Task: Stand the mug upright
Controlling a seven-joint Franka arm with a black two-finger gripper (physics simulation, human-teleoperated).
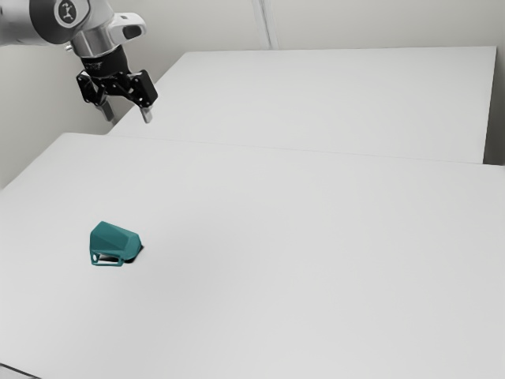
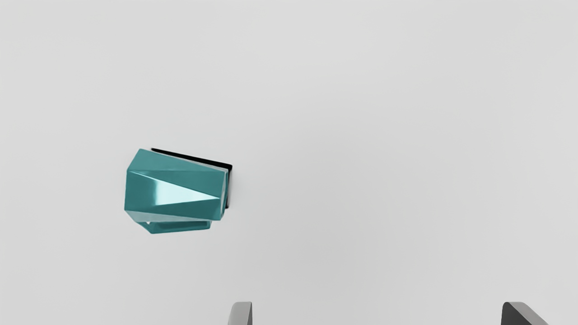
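so the teal mug (image 1: pixel 114 239) is lying on its side on the smooth white counter (image 1: pixel 284 253), long axis running roughly left to right in the exterior view, handle on the side nearer that camera. can't tell which end is the mouth. it's all flat, angular facets, kinda glossy. counter stretches well past it toward the exterior view's right. fingers (image 1: pixel 147 116) are spread wide, well apart from it.

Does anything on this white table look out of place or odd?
Yes: the teal faceted mug lies on its side on the white table instead of standing on its base. The black strip beside it may be shadow. No spill or damage shows.
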